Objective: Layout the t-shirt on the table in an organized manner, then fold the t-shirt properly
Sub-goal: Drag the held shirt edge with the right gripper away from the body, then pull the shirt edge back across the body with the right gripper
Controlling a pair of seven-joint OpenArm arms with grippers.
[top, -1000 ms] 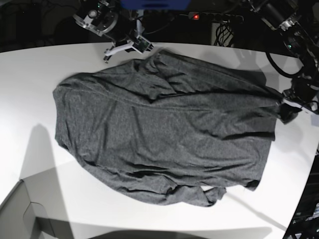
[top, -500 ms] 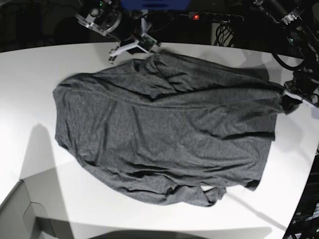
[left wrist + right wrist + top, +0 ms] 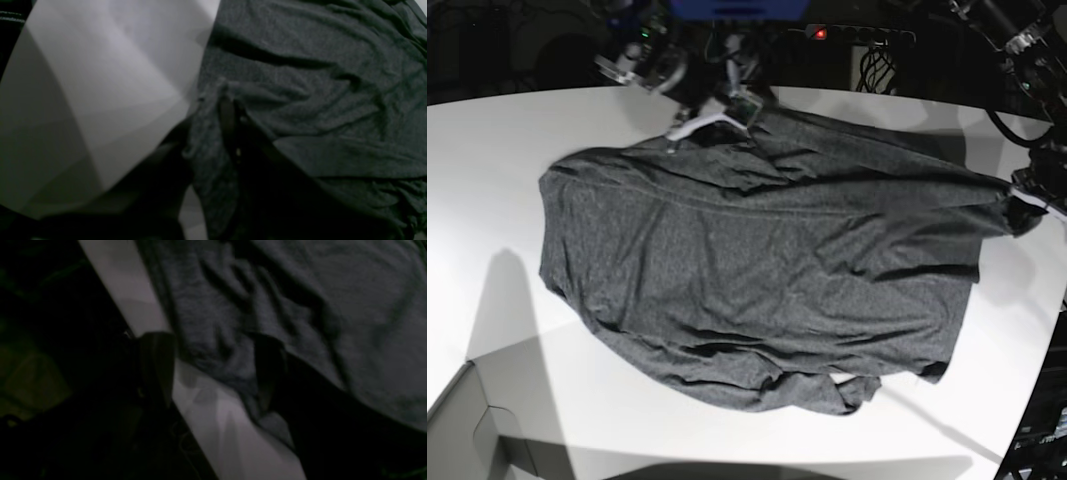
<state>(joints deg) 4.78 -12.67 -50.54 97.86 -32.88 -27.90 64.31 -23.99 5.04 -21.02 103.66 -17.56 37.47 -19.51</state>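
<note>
The dark grey t-shirt (image 3: 757,270) lies spread and wrinkled across the white table (image 3: 487,160). My left gripper (image 3: 1019,208) is at the shirt's right-hand edge and is shut on a pinch of the cloth. In the left wrist view the dark fingers (image 3: 228,120) press together with the t-shirt (image 3: 317,83) bunched around them. My right gripper (image 3: 717,118) is at the shirt's far edge. In the right wrist view it (image 3: 213,370) stands open, with the hem of the t-shirt (image 3: 300,290) lying between the two fingers on the table (image 3: 227,426).
A grey box corner (image 3: 467,430) pokes in at the front left. Behind the table's far edge lie a power strip (image 3: 857,35) with a red light and dark cables. The table's curved edge runs close to my left gripper.
My right gripper has opened and slid right along the far edge onto the shirt's top hem. The left gripper has drawn its pinched edge slightly right and up, pulling the cloth tauter.
</note>
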